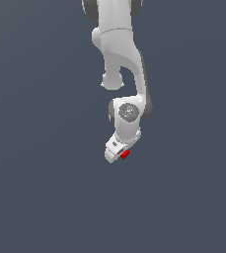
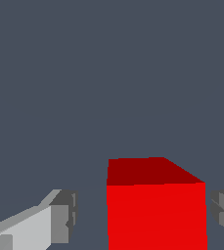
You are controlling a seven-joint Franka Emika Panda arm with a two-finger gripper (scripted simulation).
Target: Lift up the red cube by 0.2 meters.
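In the wrist view, going left to right: one finger [image 2: 59, 217] of the claw [image 2: 143, 215] stands clear of the cube [image 2: 155, 210], with a strip of grey surface [image 2: 108, 73] showing between them. Then comes the cube itself, its front face flat and square to the camera. Then a narrower gap, and the other finger at the picture's edge. So the claw is released, spread wider than the cube, with the cube sitting between the fingers but nearer the far one.

In the exterior view the arm [image 1: 119, 59] reaches down and the cube [image 1: 125, 154] peeks out at the claw's [image 1: 118, 152] tip, low against the surface; whether it rests on it cannot be told outright.

My judgement: the cube looks rigid and light, with matte faces that should give fair friction and nothing to break. Its two opposite side faces, parallel to the pads, are the place to pinch, about mid-height. Since it sits off-centre, one finger will likely touch first and nudge it sideways before both bite.
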